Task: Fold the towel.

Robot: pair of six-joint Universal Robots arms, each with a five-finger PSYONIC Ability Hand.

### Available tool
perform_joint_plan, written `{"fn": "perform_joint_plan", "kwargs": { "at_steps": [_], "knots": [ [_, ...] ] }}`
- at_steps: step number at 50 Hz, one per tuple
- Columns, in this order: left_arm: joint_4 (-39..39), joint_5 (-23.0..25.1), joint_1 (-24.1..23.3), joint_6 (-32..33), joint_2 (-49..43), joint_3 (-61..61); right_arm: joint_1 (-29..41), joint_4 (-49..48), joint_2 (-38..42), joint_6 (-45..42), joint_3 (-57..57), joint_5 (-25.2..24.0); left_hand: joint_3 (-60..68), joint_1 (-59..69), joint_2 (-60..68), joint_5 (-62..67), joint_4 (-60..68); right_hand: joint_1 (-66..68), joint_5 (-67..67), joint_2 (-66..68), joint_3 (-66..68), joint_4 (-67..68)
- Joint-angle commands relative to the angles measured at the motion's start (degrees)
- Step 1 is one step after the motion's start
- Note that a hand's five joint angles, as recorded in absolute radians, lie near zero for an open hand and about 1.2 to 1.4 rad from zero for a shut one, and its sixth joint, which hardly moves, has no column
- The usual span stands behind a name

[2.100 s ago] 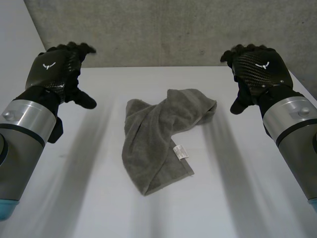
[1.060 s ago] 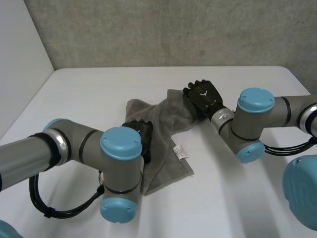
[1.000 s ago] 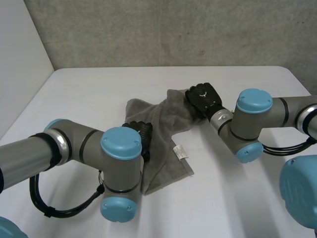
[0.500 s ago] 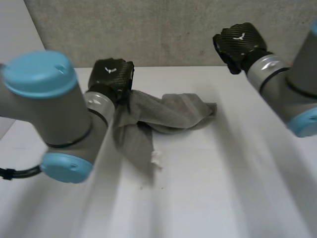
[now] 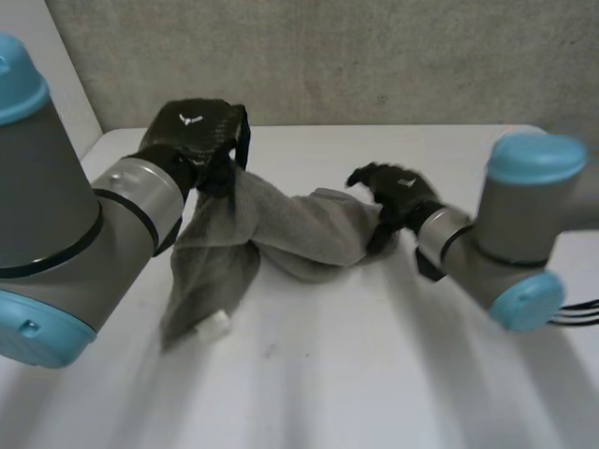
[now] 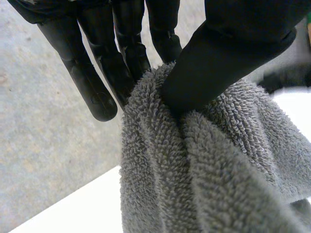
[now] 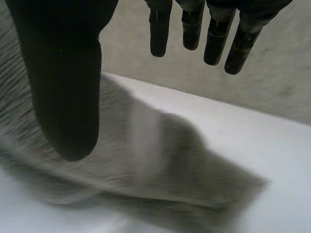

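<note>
The grey towel (image 5: 281,229) hangs bunched from my left hand (image 5: 198,136), which holds one end lifted above the table at the left. In the left wrist view the thumb (image 6: 228,53) pinches the terry cloth (image 6: 194,160) against the fingers (image 6: 92,73). A white label (image 5: 213,325) dangles at the towel's lowest corner. My right hand (image 5: 393,192) is over the towel's right end, which lies on the table. In the right wrist view its fingers (image 7: 194,26) and thumb (image 7: 63,82) are spread apart above the cloth (image 7: 155,165), holding nothing.
The white table (image 5: 374,374) runs to a grey wall (image 5: 374,56) at the back. Both arms with light-blue caps reach over the table, the left arm (image 5: 56,215) large at the near left, the right arm's elbow (image 5: 515,243) at the right.
My left hand has kept its grip and swung the towel's end further left and up, so more cloth hangs. My right hand has come down from high at the back to the towel's right end, fingers spread.
</note>
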Motion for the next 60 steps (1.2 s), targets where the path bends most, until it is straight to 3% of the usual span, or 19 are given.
{"fn": "perform_joint_plan", "kwargs": {
  "at_steps": [1,6,7,8,9,11,15,17,20,24,25,26,28,32,38,45,54,60],
  "knots": [
    [-0.1,-0.2,-0.1,-1.3,1.7,0.1,6.5,-9.4,4.9,5.8,2.4,0.5,10.6,12.8,10.4,11.2,10.2,-6.1,-4.6,-4.5,-3.2,-4.1],
    [-0.1,-0.2,0.0,-1.4,1.6,-0.5,6.9,-13.7,8.1,6.1,0.5,0.2,10.6,12.8,10.4,11.2,10.2,-5.8,-4.3,-4.2,-3.0,-3.8],
    [-0.1,-0.2,0.2,-1.7,1.6,-0.6,7.0,-14.3,9.2,5.8,-0.7,0.3,10.6,12.8,10.4,11.2,10.2,2.8,4.3,4.4,5.7,4.8],
    [-0.1,-0.2,0.3,-2.0,1.6,-0.7,6.9,-14.4,9.9,5.6,-1.6,1.0,10.6,12.8,10.4,11.2,10.2,21.2,22.7,22.8,24.1,23.2],
    [-0.1,-0.2,0.3,-2.0,1.6,-0.7,6.9,-14.4,10.0,5.6,-1.6,1.0,10.6,12.8,10.4,11.2,10.2,21.4,22.9,23.0,24.3,23.4],
    [-0.1,-0.2,0.6,-2.1,1.5,-0.7,6.7,-14.9,9.7,4.6,-2.4,2.2,10.6,12.8,10.4,11.2,10.2,63.8,65.2,65.4,66.6,65.7],
    [-0.3,0.0,1.3,-2.1,1.1,-0.9,5.7,-15.0,6.3,0.7,-2.3,5.9,10.6,12.8,10.4,11.2,10.2,63.9,65.4,65.5,66.8,65.9],
    [-0.3,0.1,1.7,-2.0,0.7,-1.0,3.6,-14.8,1.1,-6.1,-0.6,8.4,10.6,12.8,10.4,11.2,10.2,63.9,65.4,65.5,66.8,65.9],
    [-0.3,0.3,2.6,-1.7,0.3,-1.3,2.5,-14.3,-1.6,-10.1,0.5,9.0,10.6,12.8,10.4,11.2,10.2,63.9,65.4,65.5,66.8,65.9],
    [-0.4,0.4,2.9,-1.5,-0.8,-1.0,1.4,-13.0,-10.6,-22.9,4.1,7.6,10.6,12.8,10.4,11.2,10.2,63.9,65.4,65.5,66.8,65.9],
    [-0.5,0.4,2.9,-1.4,-1.0,-0.7,1.4,-10.3,-13.5,-28.6,4.8,7.3,10.6,12.8,10.4,11.2,10.2,63.9,65.4,65.5,66.8,65.9],
    [-0.8,0.5,2.9,-1.2,-1.2,-0.6,1.4,-10.3,-13.5,-28.6,4.9,7.3,10.6,12.8,10.4,11.2,10.2,63.9,65.4,65.5,66.8,65.9],
    [-1.4,0.7,2.9,-0.8,-1.4,-0.6,1.7,-1.6,-17.8,-40.0,5.0,7.7,10.6,12.8,10.4,11.2,10.2,63.9,65.4,65.5,66.8,65.9],
    [-2.8,1.2,2.9,0.6,-3.1,-0.5,1.7,9.0,-19.7,-46.8,4.6,9.1,10.6,12.8,10.4,11.2,10.2,63.9,65.4,65.5,66.8,65.9],
    [-6.4,3.1,2.2,5.0,-9.5,0.8,2.8,24.6,-18.7,-48.8,2.1,13.2,10.6,12.8,10.4,11.2,10.2,63.9,65.4,65.5,66.8,65.9],
    [-6.7,3.9,2.2,6.1,-19.4,3.9,3.6,25.5,-11.0,-49.0,-0.2,12.2,10.6,12.8,10.4,11.2,10.2,63.9,65.4,65.5,66.8,65.9],
    [-5.6,3.8,2.6,7.0,-28.6,13.8,3.5,16.7,1.1,-47.6,-6.9,12.3,10.6,12.8,10.4,11.2,10.2,63.9,65.4,65.5,66.8,65.9],
    [3.4,3.1,2.9,9.7,-32.4,18.0,3.0,3.9,4.0,-45.5,-6.8,13.5,10.6,12.8,10.4,11.2,10.2,63.9,65.4,65.5,66.8,65.9]
  ]
}}
